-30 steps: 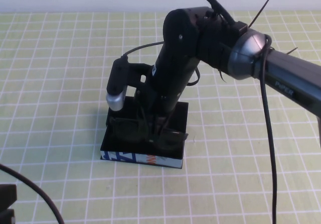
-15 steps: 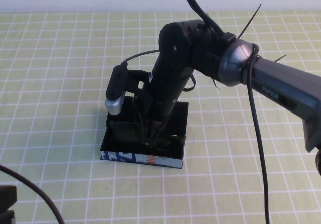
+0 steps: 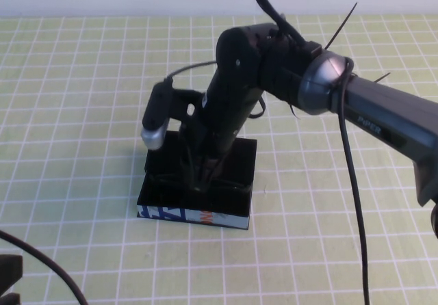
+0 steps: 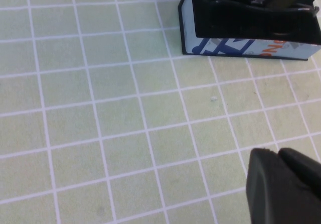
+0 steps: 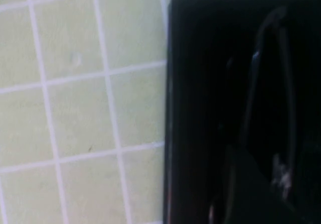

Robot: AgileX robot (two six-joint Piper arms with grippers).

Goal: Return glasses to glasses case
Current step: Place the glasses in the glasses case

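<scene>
The glasses case (image 3: 193,215) is a black open box with a blue-white front edge and an orange mark, near the table's middle. My right gripper (image 3: 202,179) reaches down into it from the right. The glasses (image 4: 234,2) lie inside the case, mostly hidden by the gripper in the high view. In the right wrist view a thin glasses arm (image 5: 257,91) shows against the case's dark inside (image 5: 195,83). My left gripper (image 4: 279,153) is shut and empty, parked high at the near left (image 3: 8,277), well away from the case (image 4: 251,47).
A green mat with a white grid (image 3: 82,113) covers the table. The right arm's cable (image 3: 356,182) hangs down on the right. A black cable (image 3: 48,264) curves by the left gripper.
The right arm has leaned left and pushed further down into the case. The glasses frame that showed under it now sits lower and is harder to see. The left arm has not moved.
</scene>
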